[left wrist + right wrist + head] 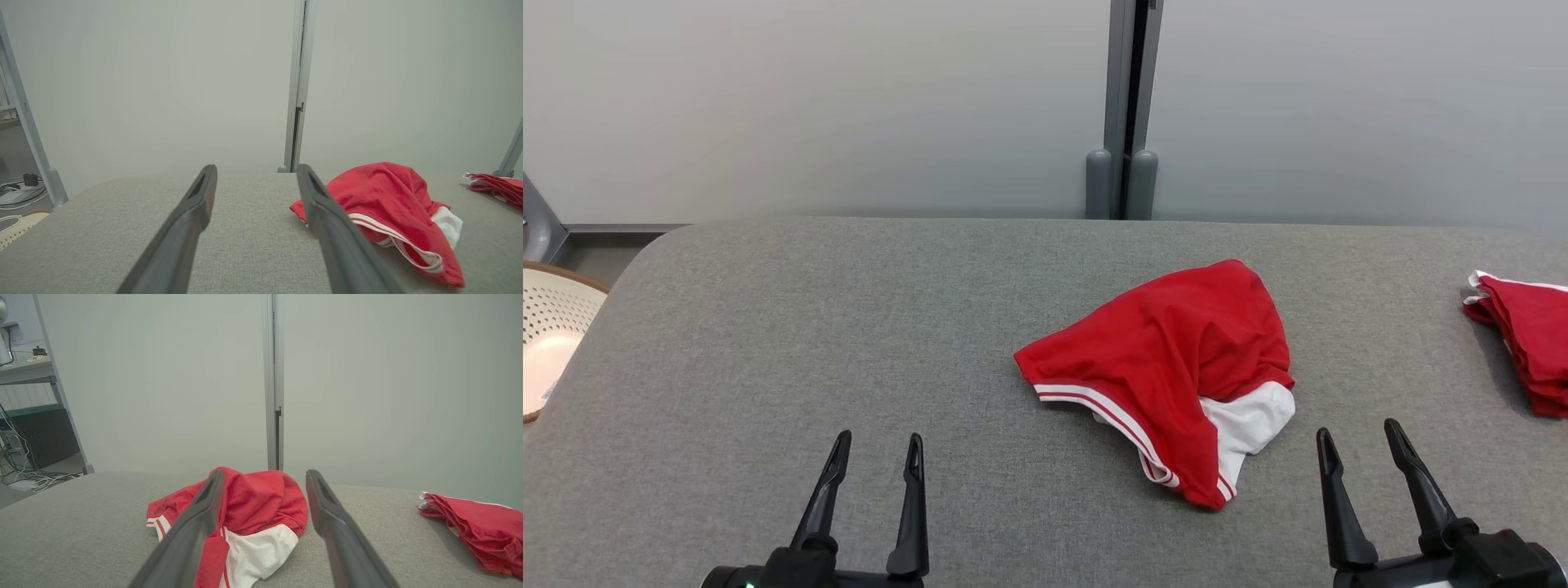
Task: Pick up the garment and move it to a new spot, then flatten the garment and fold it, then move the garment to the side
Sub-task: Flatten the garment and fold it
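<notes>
The garment (1176,359) is a crumpled red piece with white stripes and a white panel, lying right of centre on the grey padded table (849,327). It also appears at the right in the left wrist view (388,204) and just beyond the fingers in the right wrist view (257,506). My left gripper (878,449) stands open near the front edge, well left of the garment, with nothing between its fingers. Open as well, my right gripper (1360,437) sits just right of the garment's near end without touching it.
A second red garment (1527,343) lies bunched at the table's right edge, also in the right wrist view (478,535). A pale perforated basket (551,335) stands off the table's left side. Grey wall panels with a vertical post (1127,106) close the back.
</notes>
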{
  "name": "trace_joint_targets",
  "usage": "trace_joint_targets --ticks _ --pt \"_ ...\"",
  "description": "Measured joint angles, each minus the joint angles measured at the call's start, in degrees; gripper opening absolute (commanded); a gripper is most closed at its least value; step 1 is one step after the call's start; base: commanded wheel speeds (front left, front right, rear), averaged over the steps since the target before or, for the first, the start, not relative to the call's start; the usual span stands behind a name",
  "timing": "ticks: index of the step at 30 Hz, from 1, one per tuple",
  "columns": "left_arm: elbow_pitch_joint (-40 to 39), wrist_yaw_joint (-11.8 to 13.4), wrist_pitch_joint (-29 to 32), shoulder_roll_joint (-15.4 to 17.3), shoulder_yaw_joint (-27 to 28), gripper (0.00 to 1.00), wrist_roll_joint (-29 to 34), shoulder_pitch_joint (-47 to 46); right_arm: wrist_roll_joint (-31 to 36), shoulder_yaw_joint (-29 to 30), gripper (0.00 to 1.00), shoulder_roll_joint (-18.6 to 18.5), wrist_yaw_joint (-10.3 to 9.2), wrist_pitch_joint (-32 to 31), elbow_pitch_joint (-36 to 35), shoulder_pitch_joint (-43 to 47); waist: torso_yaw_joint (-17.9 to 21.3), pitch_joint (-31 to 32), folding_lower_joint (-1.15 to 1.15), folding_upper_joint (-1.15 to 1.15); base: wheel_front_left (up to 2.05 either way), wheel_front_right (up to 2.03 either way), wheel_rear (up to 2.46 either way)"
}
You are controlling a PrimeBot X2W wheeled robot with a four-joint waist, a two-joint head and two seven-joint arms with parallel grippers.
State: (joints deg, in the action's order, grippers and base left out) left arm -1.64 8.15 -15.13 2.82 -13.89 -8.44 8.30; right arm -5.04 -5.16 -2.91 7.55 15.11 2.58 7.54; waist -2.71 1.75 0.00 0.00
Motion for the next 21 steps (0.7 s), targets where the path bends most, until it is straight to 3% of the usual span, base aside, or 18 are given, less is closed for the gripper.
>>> trace_joint_targets --ticks 12,21 --pt "1.46 -0.85 0.00 0.01 -1.54 1.00 -0.26 -0.04 -0.52 0.26 1.00 0.01 0.00 0.01 0.00 -0.18 -0.07 -0.38 0.00 0.00 0.00 0.00 0.00" --pt "10.53 -8.72 0.01 -0.03 -10.90 1.00 -2.97 -4.92 -1.10 -0.51 1.00 0.05 0.00 0.00 -1.15 -1.52 1.02 -3.14 0.00 0.00 0.00 0.00 0.00"
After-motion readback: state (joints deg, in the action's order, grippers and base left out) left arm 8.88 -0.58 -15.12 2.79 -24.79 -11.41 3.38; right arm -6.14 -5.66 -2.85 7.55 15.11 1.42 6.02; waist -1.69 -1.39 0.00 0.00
